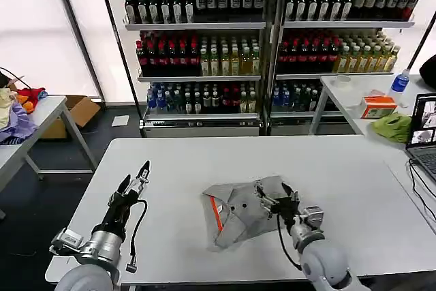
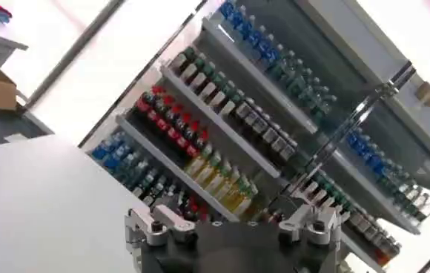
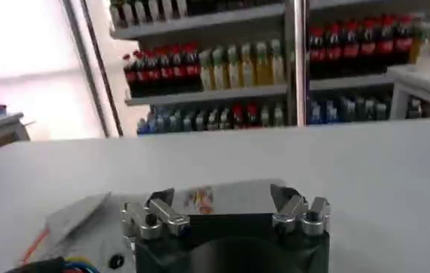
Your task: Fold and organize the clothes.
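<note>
1. A light grey shirt [image 1: 240, 212] lies folded flat on the white table [image 1: 204, 161], near the middle and a little toward the right-hand side. It is folded into a flat packet.
2. An orange-lined collar [image 1: 216, 213] and dark buttons show at the packet's left end. A small coloured print [image 3: 199, 197] shows in the right wrist view.
3. The packet's long axis runs roughly along the front edge, tilted slightly, collar end pointing toward the left side.
4. The right gripper [image 1: 272, 201] sits at the shirt's right end, its fingers spread apart over the cloth; whether they touch it cannot be told.
5. The left gripper [image 1: 135, 180] hovers above the front-left part of the table, fingers apart, holding nothing, well apart from the shirt.
6. Judged from this, the folding looks done.
</note>
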### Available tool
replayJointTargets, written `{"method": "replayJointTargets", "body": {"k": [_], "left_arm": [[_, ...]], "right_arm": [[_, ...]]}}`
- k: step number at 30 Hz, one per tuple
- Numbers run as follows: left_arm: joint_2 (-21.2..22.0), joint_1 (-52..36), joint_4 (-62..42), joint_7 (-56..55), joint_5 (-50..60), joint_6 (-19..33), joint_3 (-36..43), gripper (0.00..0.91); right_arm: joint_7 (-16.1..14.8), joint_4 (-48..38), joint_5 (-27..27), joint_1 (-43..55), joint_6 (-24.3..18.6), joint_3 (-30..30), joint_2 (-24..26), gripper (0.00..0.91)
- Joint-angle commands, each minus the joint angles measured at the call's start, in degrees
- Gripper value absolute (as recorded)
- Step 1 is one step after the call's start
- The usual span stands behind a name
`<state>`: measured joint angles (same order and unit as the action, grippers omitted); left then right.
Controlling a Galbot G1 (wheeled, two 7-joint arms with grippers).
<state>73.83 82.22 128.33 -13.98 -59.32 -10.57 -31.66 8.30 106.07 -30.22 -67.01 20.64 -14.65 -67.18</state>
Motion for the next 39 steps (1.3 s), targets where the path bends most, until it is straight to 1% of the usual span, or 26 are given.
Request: {"method": "replayJointTargets", "body": {"k": [1,2,3,4,5,6,7,9,10,11,12,13,14,15,16,20,22,25,28,30,34,37,39], "left_arm": [[0.08,0.32,-0.59,0.23,-0.30,0.16,-0.24,0.907],[0.23,0.26,-0.58,0.20,-0.31,0.10,-0.07,0.907],[0.26,0.19,-0.55,0.21,-0.30,0.08,0.06,0.907],[0.19,0.16,-0.50,0.21,-0.29,0.06,0.14,0.907],[-0.04,0.11,-0.49,0.20,-0.23,-0.01,0.27,0.907],[-0.24,0.07,-0.53,0.21,-0.20,-0.01,0.31,0.907],[-0.36,0.04,-0.58,0.24,-0.19,0.01,0.29,0.907],[-0.60,0.01,-0.73,1.17,0.55,-0.03,0.11,0.907],[-0.62,0.02,-0.84,1.53,1.13,-0.03,0.09,0.907],[-0.56,0.15,-1.08,3.10,2.60,-0.01,-0.04,0.907],[-0.46,0.38,-1.21,4.43,4.78,0.01,-0.24,0.907],[-0.38,0.67,-1.60,5.62,6.97,0.07,-0.42,0.907],[-0.30,1.05,-1.75,7.00,9.18,0.05,-0.73,0.907],[-0.18,1.28,-1.74,7.88,10.65,-0.68,-0.91,0.907],[0.11,1.45,-1.69,8.26,13.34,-2.53,-1.51,0.907],[1.47,3.54,-2.47,15.09,27.23,-3.57,-3.54,0.907],[2.41,4.56,-2.10,17.29,32.27,-4.11,-4.58,0.907],[2.97,6.26,-0.73,20.33,39.28,-4.98,-6.82,0.907],[2.33,7.58,0.36,21.32,41.06,-3.12,-8.87,0.907],[2.05,8.25,0.48,21.26,43.71,-0.45,-9.71,0.907],[1.92,9.95,0.97,19.86,48.14,4.39,-10.32,0.907],[1.68,11.55,1.90,18.90,49.73,3.93,-10.85,0.907],[1.61,12.14,2.37,18.76,49.42,4.97,-11.00,0.907]], "right_arm": [[6.52,-5.86,-7.55,0.83,4.02,6.66,-3.67,0.907],[6.92,-5.20,-7.81,1.03,3.01,6.14,-3.87,0.907],[6.52,-3.88,-7.15,1.13,0.83,5.46,-3.96,0.907],[6.34,-3.13,-6.40,1.21,-0.15,4.79,-3.92,0.907],[6.12,0.55,-5.18,1.35,-1.93,3.35,-3.85,0.907],[5.64,2.16,-3.61,1.44,-3.22,2.71,-3.68,0.907],[4.58,5.89,-1.79,1.91,-4.98,1.25,-2.91,0.907],[3.13,11.60,1.11,2.32,-5.21,-2.88,-1.32,0.907],[2.43,12.74,2.55,2.28,-5.60,-5.52,-0.44,0.907],[1.35,13.24,3.42,1.98,-6.53,-8.01,0.38,0.907],[0.92,13.55,3.44,1.54,-7.04,-10.28,1.02,0.907],[-1.09,13.63,4.02,0.02,-7.21,-14.55,2.38,0.907],[-2.02,13.55,3.89,-0.66,-7.83,-16.70,2.76,0.907],[-2.94,13.36,3.78,-1.84,-8.13,-18.83,3.16,0.907],[-4.65,12.69,4.09,-3.29,-8.65,-20.90,3.42,0.907],[-9.58,11.02,5.79,-8.13,-10.73,-25.36,2.86,0.907],[-11.17,10.55,5.75,-11.07,-12.37,-26.96,2.21,0.907],[-12.03,10.89,5.17,-14.39,-13.46,-28.89,1.30,0.907],[-12.76,11.87,4.42,-17.70,-13.94,-30.01,1.07,0.907],[-13.02,12.13,4.43,-19.62,-14.43,-30.62,1.29,0.907],[-12.48,12.46,4.14,-21.91,-14.86,-29.73,1.18,0.907],[-11.82,12.96,3.91,-22.26,-14.87,-28.31,0.57,0.907],[-11.82,13.00,4.56,-22.43,-15.25,-27.38,0.30,0.907]]}}
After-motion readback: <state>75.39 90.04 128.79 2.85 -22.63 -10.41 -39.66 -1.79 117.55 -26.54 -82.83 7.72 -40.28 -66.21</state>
